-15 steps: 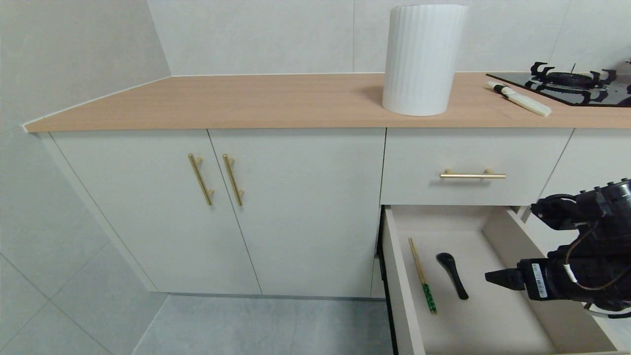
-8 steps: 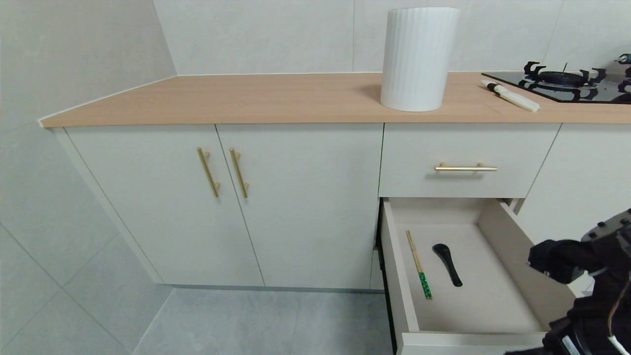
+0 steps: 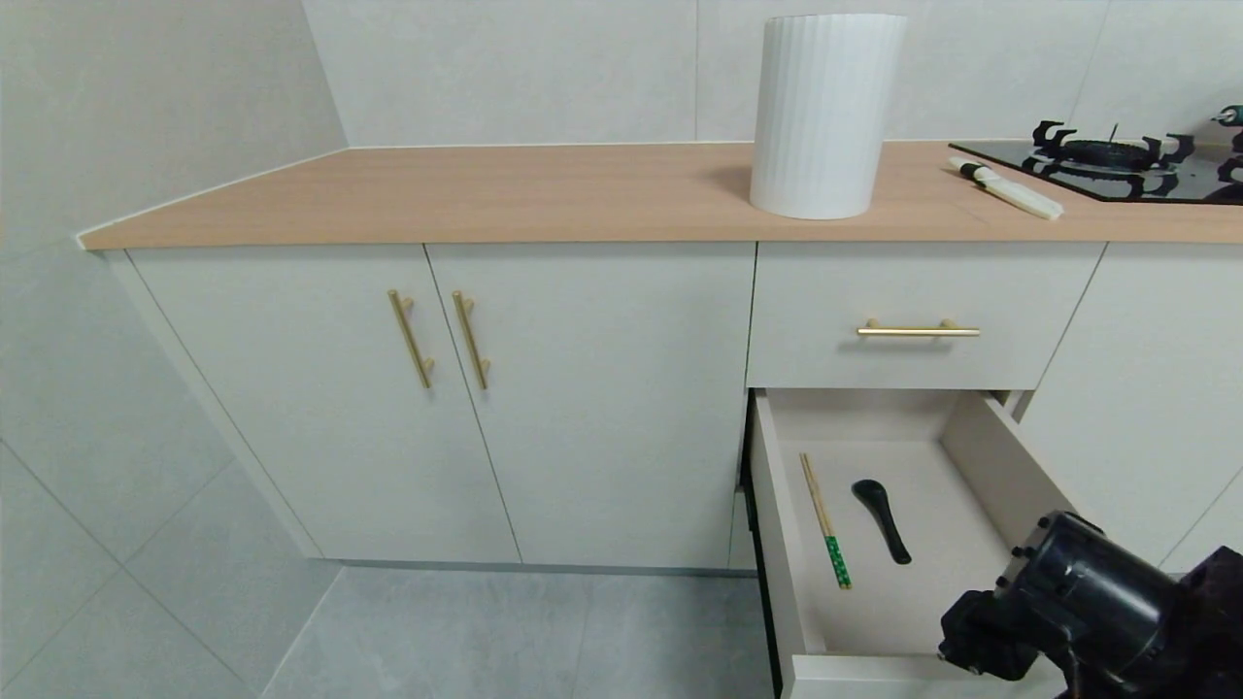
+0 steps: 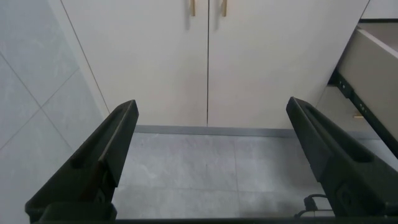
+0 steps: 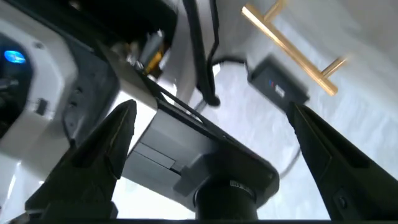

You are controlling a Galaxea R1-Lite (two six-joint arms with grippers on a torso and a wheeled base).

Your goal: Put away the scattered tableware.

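Green-tipped chopsticks [image 3: 825, 524] and a black spoon [image 3: 882, 519] lie in the open drawer [image 3: 855, 417]; a cream utensil [image 3: 1005, 187] sits on the bench [image 3: 486, 194]. Both the left pincer [image 4: 211, 112] and right pincer [image 5: 211, 112] gape empty. Slamming the drawer could scatter them.

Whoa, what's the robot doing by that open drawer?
It is tidying tableware. The lower drawer is pulled open, with chopsticks and a black spoon lying inside. The right gripper is open and empty near the drawer's front; the left gripper is open over the floor. A pale knife-like item lies on the counter by the stove.
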